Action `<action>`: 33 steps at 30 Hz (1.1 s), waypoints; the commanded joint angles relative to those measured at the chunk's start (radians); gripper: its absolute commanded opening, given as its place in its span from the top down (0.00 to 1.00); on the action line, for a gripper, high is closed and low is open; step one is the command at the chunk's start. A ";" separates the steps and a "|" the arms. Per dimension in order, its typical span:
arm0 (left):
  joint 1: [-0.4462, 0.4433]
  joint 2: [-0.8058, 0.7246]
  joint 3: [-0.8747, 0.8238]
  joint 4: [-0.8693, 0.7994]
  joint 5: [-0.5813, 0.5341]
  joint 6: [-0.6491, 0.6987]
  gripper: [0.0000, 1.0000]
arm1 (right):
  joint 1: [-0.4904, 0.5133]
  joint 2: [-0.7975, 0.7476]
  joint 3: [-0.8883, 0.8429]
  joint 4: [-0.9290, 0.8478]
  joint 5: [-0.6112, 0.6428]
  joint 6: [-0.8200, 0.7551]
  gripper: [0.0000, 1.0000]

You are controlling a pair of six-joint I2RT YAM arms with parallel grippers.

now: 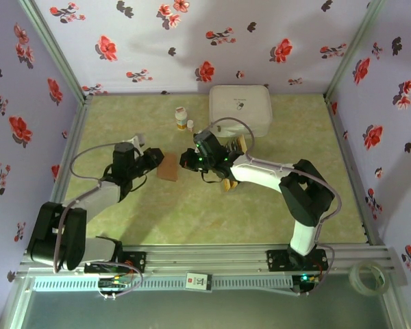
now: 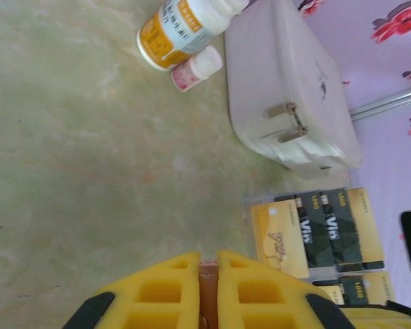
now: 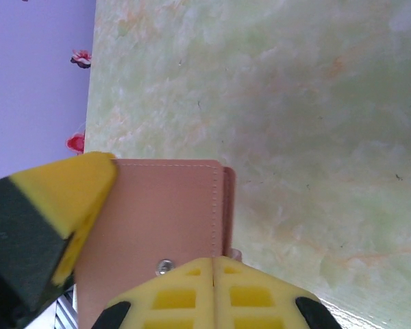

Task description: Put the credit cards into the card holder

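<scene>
We have both grippers on the holder mid-table, so the step in hand looks like opening it. Loading cards comes after.

L gripper is clenched on a thin brown edge of the holder; the strip shows squeezed btw its yellow fingers. R gripper is clamped too, fingers together at the holder's edge by the snap stud. To us it looks like it has the top flap pinched, tho the fingers hide the exact contact. Holder is folded, brown side to the R wrist cam. It's lifted, not resting.

Cards sit in an overlapping row on the table, tan and black ones mixed. They're just beside the white box, well apart from the holder.

To do this well, L should hold its side firm as the anchor while R peels its flap up and away in an arc, not a straight pull — that would likely drag the whole holder out of L's grip or slip off the leather. We'd go slow and check that only one layer is in R's fingers. If both layers are caught it won't open, so we'd re-grip closer to the flap's lip. Once the inside shows, we'd lay it flat w/ the pocket facing the cards' side — a shorter trip for the 1st card.
</scene>
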 commanded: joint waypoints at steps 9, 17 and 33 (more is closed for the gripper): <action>0.010 0.161 -0.071 0.249 0.048 0.005 0.56 | -0.016 -0.002 0.056 0.031 -0.073 -0.003 1.00; 0.029 0.228 -0.098 0.361 0.076 -0.042 0.41 | -0.015 -0.012 0.076 0.058 -0.113 0.027 1.00; 0.053 0.120 -0.130 0.216 0.057 0.025 0.37 | -0.018 -0.031 0.033 0.077 -0.136 0.012 1.00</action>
